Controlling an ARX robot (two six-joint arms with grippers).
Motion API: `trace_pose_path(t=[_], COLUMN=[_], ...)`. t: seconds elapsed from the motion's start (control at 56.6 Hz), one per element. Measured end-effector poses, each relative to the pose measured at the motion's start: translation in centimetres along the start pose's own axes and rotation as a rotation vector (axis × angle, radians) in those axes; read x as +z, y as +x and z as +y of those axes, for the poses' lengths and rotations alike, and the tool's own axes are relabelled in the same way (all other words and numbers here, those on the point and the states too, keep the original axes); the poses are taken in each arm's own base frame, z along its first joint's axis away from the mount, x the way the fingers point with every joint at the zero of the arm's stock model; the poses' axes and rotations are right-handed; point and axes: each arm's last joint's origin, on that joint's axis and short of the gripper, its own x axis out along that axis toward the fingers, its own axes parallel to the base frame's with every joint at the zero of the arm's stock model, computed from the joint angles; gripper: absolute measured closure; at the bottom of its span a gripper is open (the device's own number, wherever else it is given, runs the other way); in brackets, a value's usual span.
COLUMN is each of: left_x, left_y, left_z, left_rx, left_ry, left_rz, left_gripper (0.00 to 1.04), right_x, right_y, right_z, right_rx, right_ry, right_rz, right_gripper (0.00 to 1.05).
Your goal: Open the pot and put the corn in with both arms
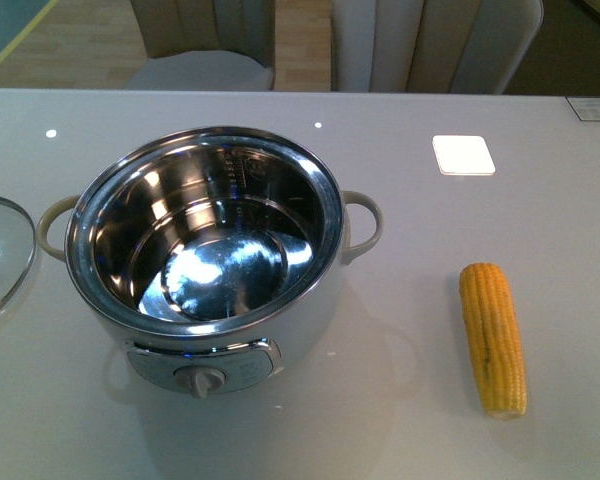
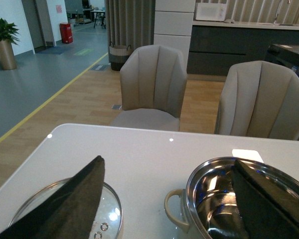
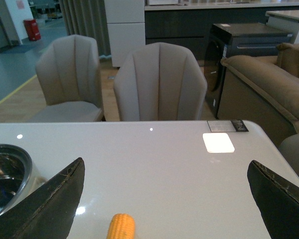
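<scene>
Two grippers are showing in their own wrist views. The left gripper is holding its black fingers spread wide with nothing between them. It is hovering over the near-left part of the white table, looking across the glass lid and the pot. The right gripper is likewise gaping wide and gripping nothing, hanging over the near-right part of the table, with one end of the corn showing below the gap.

From the front, the pot is sitting uncovered left of the table's middle, its steel bowl shining and empty and its knob facing the near edge. The lid is lying flat on the table just left of the pot, near its left handle but apart from it, partly cut off by the frame. The corn is lying on the bare table well right of the pot, running near to far. Farther back on the right, a small white square is resting on the table. Two beige chairs are standing beyond the far edge.
</scene>
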Motion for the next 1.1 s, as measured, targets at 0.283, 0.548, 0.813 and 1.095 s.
trace_pose_path(t=[0.283,0.548,0.813,1.095], left_x=[0.0,0.0,0.0,0.0], left_y=[0.0,0.0,0.0,0.0], left_z=[0.0,0.0,0.0,0.0], left_rx=[0.0,0.0,0.0,0.0], left_ry=[0.003,0.003,0.003,0.003], left_rz=[0.0,0.0,0.0,0.0], left_gripper=[0.07,0.07,0.07,0.07], right_x=[-0.8,-1.5,-4.9,-10.2], right_y=[1.0,5.8,12.8,16.9], right_z=[-0.1,1.3,4.3,5.7], right_rx=[-0.249,-0.187,-0.11,-0.056], right_ry=[0.102,0.141,0.061,-0.006], right_rz=[0.712,0.843,0.935,1.077], right_gripper=[0.09,0.09,0.09,0.09])
